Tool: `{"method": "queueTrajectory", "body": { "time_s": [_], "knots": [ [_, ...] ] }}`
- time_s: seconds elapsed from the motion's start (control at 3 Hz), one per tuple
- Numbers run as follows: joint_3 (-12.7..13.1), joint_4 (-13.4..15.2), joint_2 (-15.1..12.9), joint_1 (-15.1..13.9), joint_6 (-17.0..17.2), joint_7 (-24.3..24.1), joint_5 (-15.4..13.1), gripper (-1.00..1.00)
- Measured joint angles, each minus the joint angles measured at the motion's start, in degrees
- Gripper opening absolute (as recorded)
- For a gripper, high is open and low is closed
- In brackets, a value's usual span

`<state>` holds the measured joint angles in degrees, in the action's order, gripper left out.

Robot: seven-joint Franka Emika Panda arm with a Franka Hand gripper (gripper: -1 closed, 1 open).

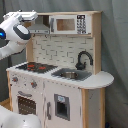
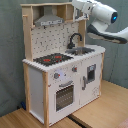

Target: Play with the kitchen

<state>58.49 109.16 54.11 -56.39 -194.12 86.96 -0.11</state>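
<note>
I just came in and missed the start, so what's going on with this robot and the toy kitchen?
A white robot arm is reaching up toward the top of a toy kitchen, near the grey hood. It holds nothing that can be seen, and its gripper end is visible in the first exterior view. The hob, the sink and the black faucet sit untouched, and the oven door is shut.

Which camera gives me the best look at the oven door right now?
The second exterior view: the oven door faces the camera, window and handle visible. In the first exterior view it sits low at the frame's left, partly cut by a white shape below.
</note>
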Motion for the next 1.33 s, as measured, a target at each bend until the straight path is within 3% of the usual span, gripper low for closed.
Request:
{"method": "queueTrajectory", "body": {
  "time_s": [0.67, 1.33],
  "knots": [
    [2.0, -3.2, 5.2, -7.3, -0.1, -9.3, 2.8, 1.0],
    [2.0, -5.4, 12.3, -13.7, 0.0, -20.4, 6.9, 1.0]
  ]
}}
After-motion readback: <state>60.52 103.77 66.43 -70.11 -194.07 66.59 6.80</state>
